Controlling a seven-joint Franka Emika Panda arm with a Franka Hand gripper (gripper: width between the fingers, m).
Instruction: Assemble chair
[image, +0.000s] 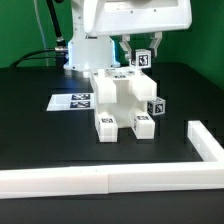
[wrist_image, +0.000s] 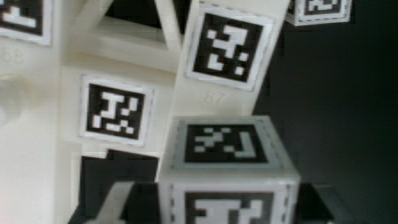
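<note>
The chair (image: 120, 100) is sitting partly built near the middle of the black tabletop (image: 30, 130), a cluster of chunky matte-white blocks lying with its stubby legs towards the exterior camera, with black-and-white tags showing on several faces. It is looking like hard, stiff plastic. It is probably light enough that a sideways nudge would be sliding the whole cluster, and smooth enough that a shallow pinch could be slipping. It is unlikely to be breaking, though loosely seated joints may be coming apart if it is lifted by one piece. The safest hold is looking to be across two flat, parallel faces of a single block, taken squarely and away from the edges. At the chair's top, a tagged block (image: 143, 59) is sitting between the fingers (image: 127, 45), which are standing only narrowly apart and appear to be clamping it from both sides. The wrist view is showing tagged faces very close and somewhat blurred, so I cannot tell whether that block is already seated in the chair or hanging just above it. The marker board (image: 72, 100) is lying flat just beside the chair on the exterior view's left. The white border rail (image: 100, 178) is running across the front of the scene and turning back on the exterior view's right, apart from the chair.
</note>
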